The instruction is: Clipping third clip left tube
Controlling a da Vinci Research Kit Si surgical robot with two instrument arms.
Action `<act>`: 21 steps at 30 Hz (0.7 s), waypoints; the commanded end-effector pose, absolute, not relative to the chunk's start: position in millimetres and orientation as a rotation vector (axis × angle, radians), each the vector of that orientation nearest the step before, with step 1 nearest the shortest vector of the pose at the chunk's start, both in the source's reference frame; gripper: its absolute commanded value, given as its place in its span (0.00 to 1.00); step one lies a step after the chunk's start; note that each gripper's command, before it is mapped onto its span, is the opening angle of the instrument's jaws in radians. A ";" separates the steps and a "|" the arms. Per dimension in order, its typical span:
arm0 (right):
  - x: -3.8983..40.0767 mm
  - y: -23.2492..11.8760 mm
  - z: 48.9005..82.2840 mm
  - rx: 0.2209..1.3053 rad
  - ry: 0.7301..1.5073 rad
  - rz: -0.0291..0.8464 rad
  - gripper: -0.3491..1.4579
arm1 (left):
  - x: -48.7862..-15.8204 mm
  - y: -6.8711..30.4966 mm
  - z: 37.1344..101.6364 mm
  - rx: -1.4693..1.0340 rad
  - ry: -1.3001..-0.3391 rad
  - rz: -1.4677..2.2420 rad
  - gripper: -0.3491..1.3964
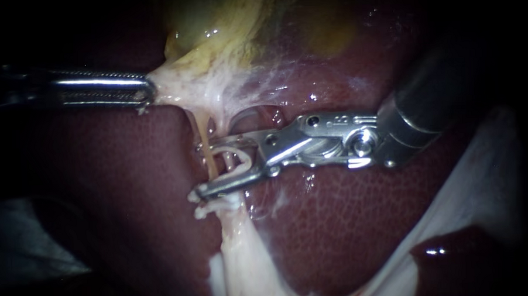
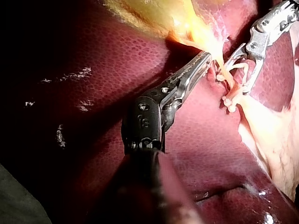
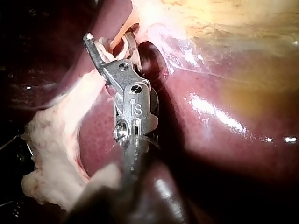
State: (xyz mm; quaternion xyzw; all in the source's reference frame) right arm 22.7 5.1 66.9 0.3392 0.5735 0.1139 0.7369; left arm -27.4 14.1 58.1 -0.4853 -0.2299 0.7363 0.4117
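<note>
— Any writing on show?

— Only small stamped marks on the wrists of both instruments. There is nothing on the tissue.

— How many instruments?

— Two. The left instrument [image 1: 148, 92] comes in level from the side. Its jaws are closed flat on a band of pale tissue [image 1: 183, 86] just under the gallbladder [image 1: 224, 26], and that band is drawn taut.

— And the right one?

— Its jaws stand wide apart with one white clip [image 1: 236, 156] seated between them. The clip's curved legs lie against both jaws.

— Where is the tube?

— One yellowish tube [image 1: 208, 159] runs down from the pale tissue. It passes through the gap between the right jaws, inside the clip's curve and close to the jaw tips. The dark red liver [image 1: 348, 221] lies behind it.

— Are there other clips?

— Two small white lumps [image 1: 203, 212] sit on the strand, one at the tip of the lower jaw and one just beneath it. I cannot tell whether they are clips or how many there are. The left wrist view shows the same white lumps beside the right jaws, no more clearly.
</note>
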 end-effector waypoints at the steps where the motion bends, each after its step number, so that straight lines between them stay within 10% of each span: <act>1: 22.8 5.0 66.8 0.744 1.271 0.256 0.46 | -27.5 14.1 58.1 -1.221 -0.578 1.852 0.00; 21: 23.0 6.9 60.2 0.785 1.356 0.286 0.38 | -27.5 14.1 58.1 -1.221 -0.578 1.852 0.00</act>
